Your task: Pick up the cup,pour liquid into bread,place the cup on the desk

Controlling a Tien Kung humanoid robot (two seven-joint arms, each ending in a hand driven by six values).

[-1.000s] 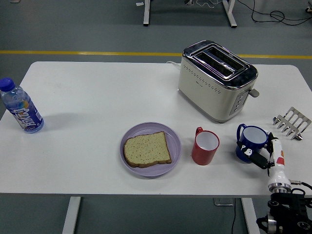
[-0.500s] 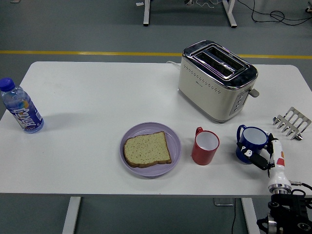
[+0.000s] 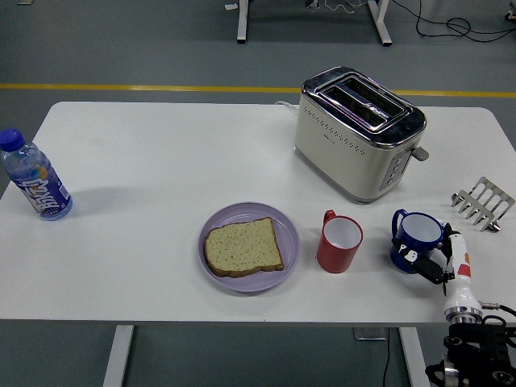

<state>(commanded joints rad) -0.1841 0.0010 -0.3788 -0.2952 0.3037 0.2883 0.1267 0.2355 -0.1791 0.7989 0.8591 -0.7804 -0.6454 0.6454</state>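
While your right hand (image 3: 439, 266) sits at the desk's (image 3: 161, 153) right front, its fingers (image 3: 427, 264) touch the blue cup (image 3: 415, 239); grip can't be confirmed. Toaster (image 3: 359, 133) is behind, plate (image 3: 248, 246) with bread (image 3: 243, 246) centre-front, red cup (image 3: 339, 242) just right of the plate.

Around one toaster (image 3: 360, 133): two cups, red (image 3: 339, 242) and blue (image 3: 417, 239); one plate (image 3: 218, 270); one bread slice (image 3: 243, 246); one bottle (image 3: 34, 177); one rack (image 3: 482, 203).
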